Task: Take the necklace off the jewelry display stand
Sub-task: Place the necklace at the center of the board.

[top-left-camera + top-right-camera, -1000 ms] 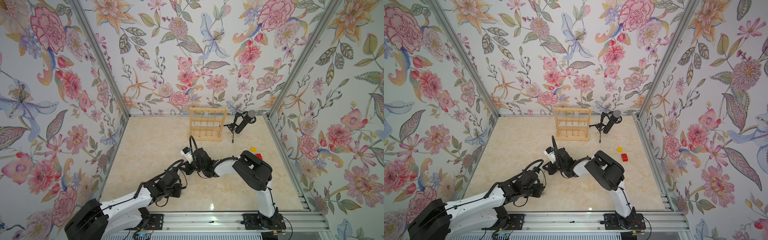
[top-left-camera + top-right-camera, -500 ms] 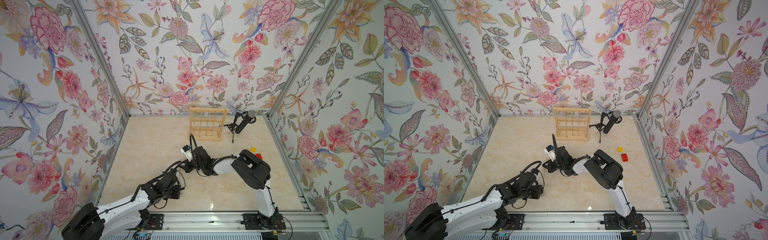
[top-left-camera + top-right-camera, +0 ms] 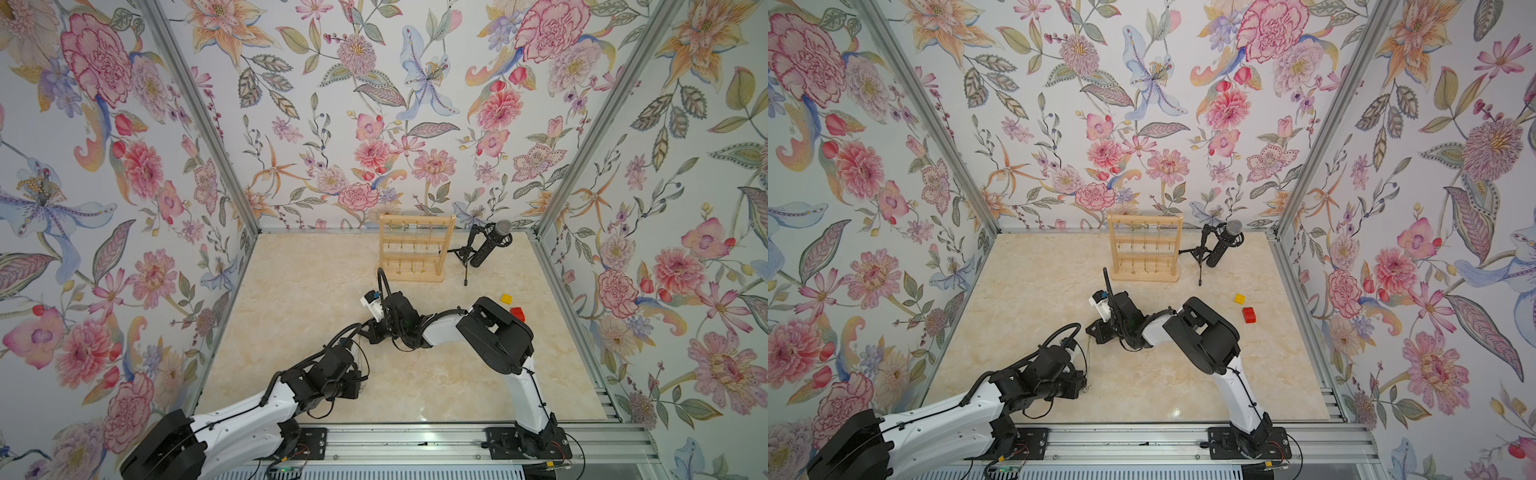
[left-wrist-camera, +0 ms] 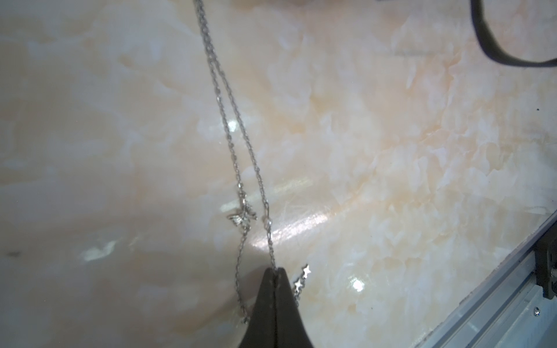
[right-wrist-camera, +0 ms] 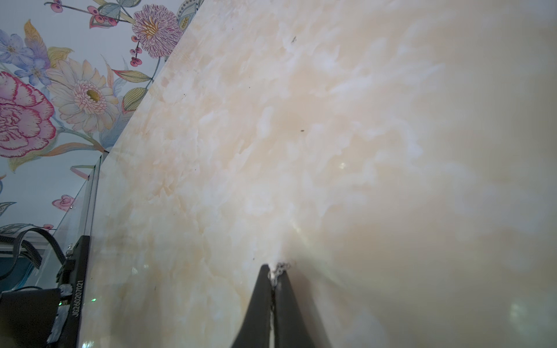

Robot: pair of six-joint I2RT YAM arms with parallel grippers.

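The necklace point(image 4: 241, 217), a thin silver chain with a small butterfly charm and star charms, is off the jewelry display stand point(image 3: 415, 249) and stretched between my two grippers. My left gripper point(image 4: 275, 269) is shut on one end of it just above the marble table. My right gripper point(image 5: 275, 269) is shut on a bunched bit of the necklace point(image 5: 280, 267). In a top view the necklace point(image 3: 1087, 361) runs from the right gripper point(image 3: 1093, 330) down to the left gripper point(image 3: 1082, 384). The stand point(image 3: 1144, 249) is at the back, well clear of both arms.
More thin chains hang from the stand's bars. A black microphone on a tripod point(image 3: 486, 245) stands right of the stand. A yellow brick point(image 3: 506, 298) and a red brick point(image 3: 517, 311) lie by the right arm. An aluminium rail point(image 3: 415, 444) borders the front.
The left arm has hardly moved. The right arm has hardly moved. Both grippers keep their hold on the chain.
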